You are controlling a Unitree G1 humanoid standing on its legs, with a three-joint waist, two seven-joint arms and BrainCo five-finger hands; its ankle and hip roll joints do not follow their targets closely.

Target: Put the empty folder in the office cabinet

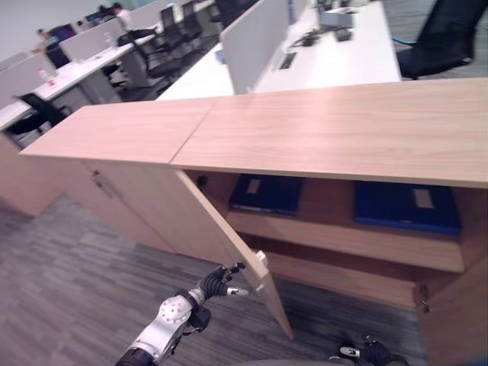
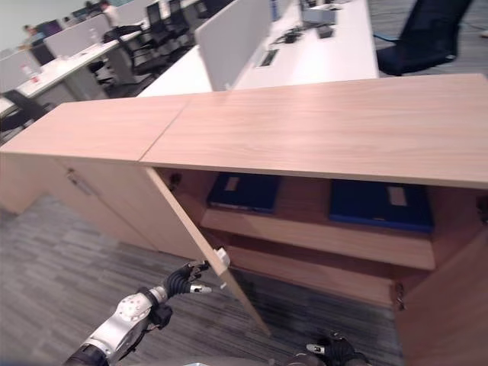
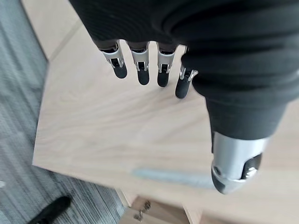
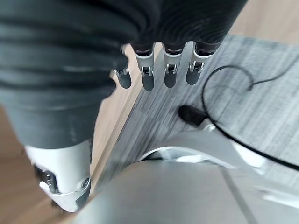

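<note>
Reaching toward the open cabinet door (image 1: pixel 221 244), the left hand (image 1: pixel 219 282) sits just beside the door's lower free edge, close to its small pale handle (image 1: pixel 261 259); whether a fingertip touches the panel cannot be told. Its fingers (image 3: pixel 142 70) are straight and slightly spread in the left wrist view, thumb (image 3: pixel 233 168) apart, holding nothing, with the wood panel right behind them. The right hand (image 4: pixel 159 70) hangs low by the carpet, fingers extended and relaxed, empty. Two blue folders lie flat on the upper shelf (image 1: pixel 343 236) inside the office cabinet (image 1: pixel 335 130): one folder (image 1: pixel 267 193) at the left of the opening, the other folder (image 1: pixel 406 206) at the right, well apart. Which one is the empty folder cannot be told. Grey carpet (image 1: pixel 69 282) covers the floor. Behind the cabinet stand white desks (image 1: pixel 335 53) with grey dividers (image 1: pixel 252 38) and black office chairs (image 1: pixel 446 34); people sit at far desks.
</note>
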